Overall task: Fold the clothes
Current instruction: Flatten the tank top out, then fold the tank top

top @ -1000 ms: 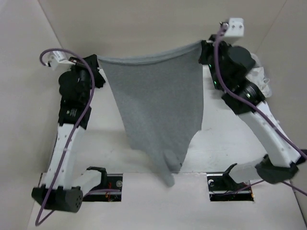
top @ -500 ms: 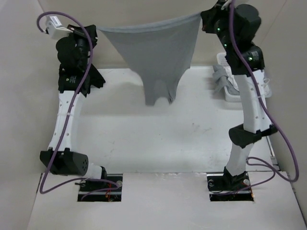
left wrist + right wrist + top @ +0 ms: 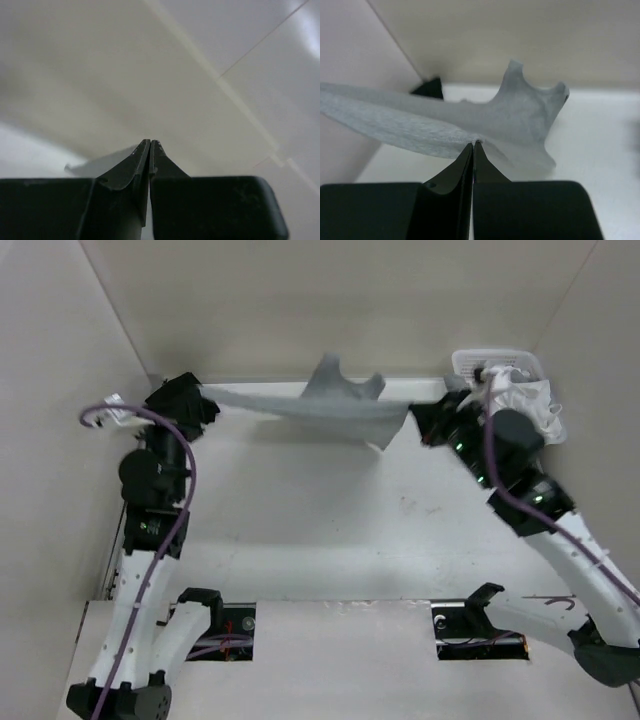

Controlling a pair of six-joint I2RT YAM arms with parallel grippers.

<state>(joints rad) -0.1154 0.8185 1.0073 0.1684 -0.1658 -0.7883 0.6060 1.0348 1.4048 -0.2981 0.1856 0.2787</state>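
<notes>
The clothes [image 3: 320, 405], a grey tank top, hang stretched in a low band between my two grippers near the table's far edge. The straps [image 3: 332, 372] are flung back toward the far wall. My left gripper [image 3: 204, 396] is shut on the garment's left end; in the left wrist view the shut left gripper [image 3: 150, 142] has grey fabric just behind it. My right gripper [image 3: 413, 418] is shut on the right end. In the right wrist view the right gripper [image 3: 474, 143] pinches the edge of the clothes [image 3: 420, 125], with the straps [image 3: 520, 95] beyond.
A white basket [image 3: 497, 361] with pale laundry [image 3: 535, 400] stands at the far right corner, just behind my right arm. Walls close the table on the left, far and right sides. A black cloth at the table's far left corner shows in the right wrist view.
Both arms have come down from their raised pose and drawn back from the far wall. The hanging garment swung away from me and now trails with its straps toward the back.
</notes>
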